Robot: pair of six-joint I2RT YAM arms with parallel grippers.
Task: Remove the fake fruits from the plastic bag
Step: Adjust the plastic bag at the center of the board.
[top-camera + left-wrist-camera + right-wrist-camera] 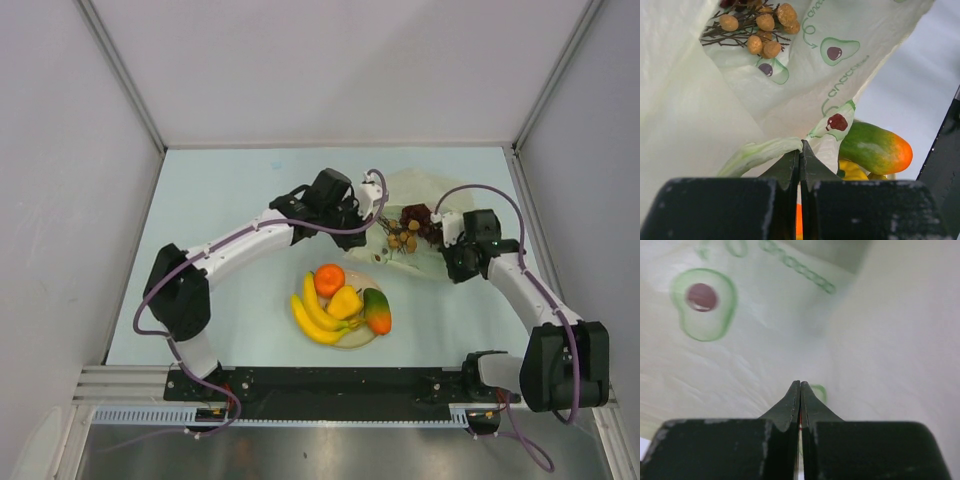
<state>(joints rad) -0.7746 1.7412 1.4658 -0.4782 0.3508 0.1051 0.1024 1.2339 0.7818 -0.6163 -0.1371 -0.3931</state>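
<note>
Pinching a fold of thin, translucent pale-green plastic bag (790, 95), left jaws fully closed.
Right jaws closed against it, hold unclear; red-green plastic mango (875, 148), lower right in left wrist view, lies sideways, orange tip rightward.

Pale blue table (230, 190) with 1 cream plate (357, 343) near its front, plastic bag (410, 187) just behind

- A pale blue tabletop (240, 185) fills the middle of the top view, matte and evenly lit.
- 3 plain white panels close it in: the left panel (50, 200), the back panel (340, 60) and the right panel (600, 180).
- 2 slim aluminium posts mark the back corners, the left post (120, 70) and the right post (558, 70).
- A black rail (330, 382) runs along the near edge, with a brushed metal sheet (300, 455) in front of it.
- The light is soft and shadows are faint.
</note>
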